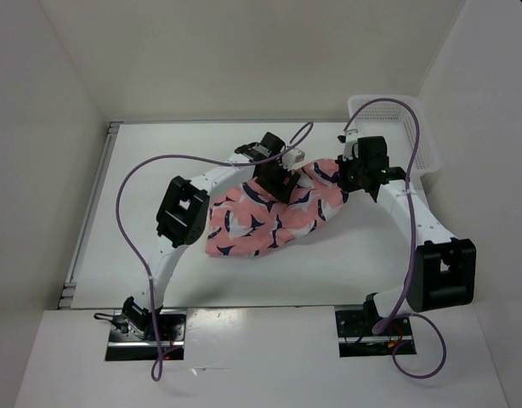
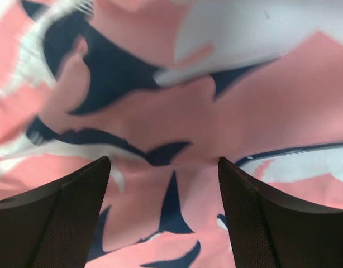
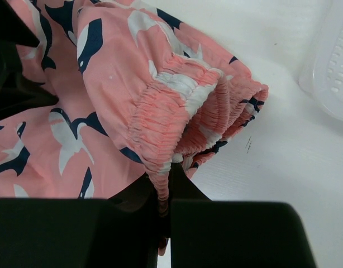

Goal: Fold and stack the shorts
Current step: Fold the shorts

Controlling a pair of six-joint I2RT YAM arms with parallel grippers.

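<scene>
the right gripper [image 3: 163, 192] is closed on the shorts [image 3: 104, 106], its dark jaws pinching the gathered elastic waistband [image 3: 160, 128] where the band doubles over itself; the cloth bunches up around the pinch. the left gripper [image 2: 163, 167] is open, its jaws spread wide over the pink fabric; whether their tips touch the cloth cannot be told.

in the top view the left gripper [image 1: 278, 180] hangs over the far middle of the shorts [image 1: 265, 219], and the right gripper [image 1: 353, 180] sits at the end of the garment nearest the white mesh basket [image 1: 422, 140]. the shorts, salmon pink with navy and white bird shapes, lie in a rumpled heap on the white tabletop [image 1: 346, 255]. they are outside the basket, to its left and nearer the arm bases, close by its near left corner. the basket stands at the far right of the tabletop, and the right arm [image 1: 414, 217] covers part of its near wall.
</scene>
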